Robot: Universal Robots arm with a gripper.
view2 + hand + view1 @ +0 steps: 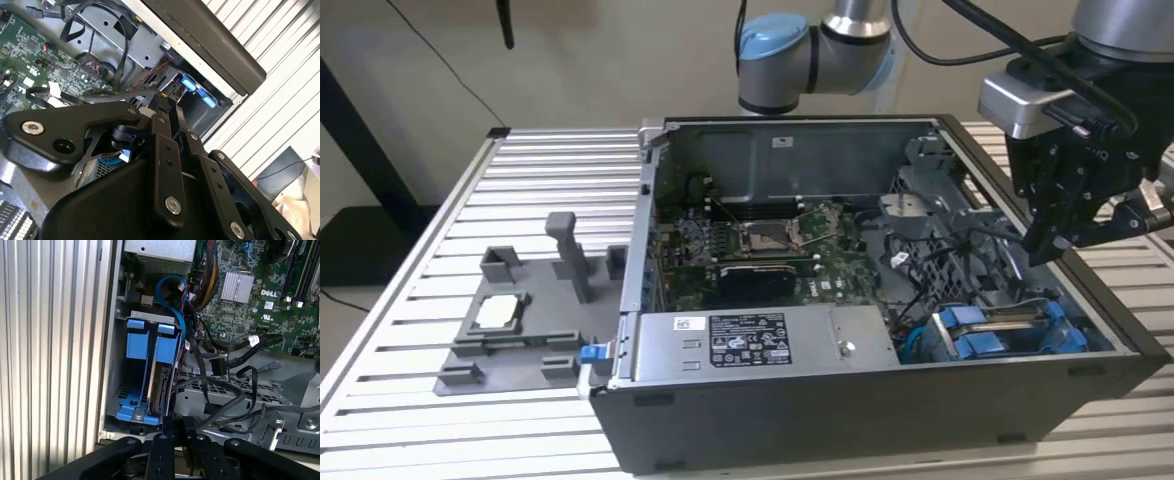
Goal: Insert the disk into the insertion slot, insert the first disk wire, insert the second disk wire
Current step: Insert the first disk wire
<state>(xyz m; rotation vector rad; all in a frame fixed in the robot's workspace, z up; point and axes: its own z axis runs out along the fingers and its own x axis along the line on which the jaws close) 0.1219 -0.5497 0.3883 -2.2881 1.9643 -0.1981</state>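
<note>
An open computer case (pixel 881 400) lies on a slatted metal table (pixel 547 180). The robot's gripper (pixel 1047 250) hangs over the case's end at the exterior view's right.

The main risk, as I judge it, is the tangle of loose black cables (pixel 220 390) just beside the drive bay. A descending gripper could snag or crush one. A plug brought in slightly askew could also jam against the drive's connector edge instead of seating. The bay is narrow, with the case wall close alongside, so a sideways slip might knock the blue carrier (pixel 137 340).

The disk (pixel 161 385) stands on edge in its slot, clipped in that carrier, at the case corner nearest the camera on the exterior view's right (the silver box beside it is the power supply). In the first wrist view the gripper (pixel 178 421) sits close to the disk's end without touching it. The jaws look drawn together, with a black cable plug between them.
</note>
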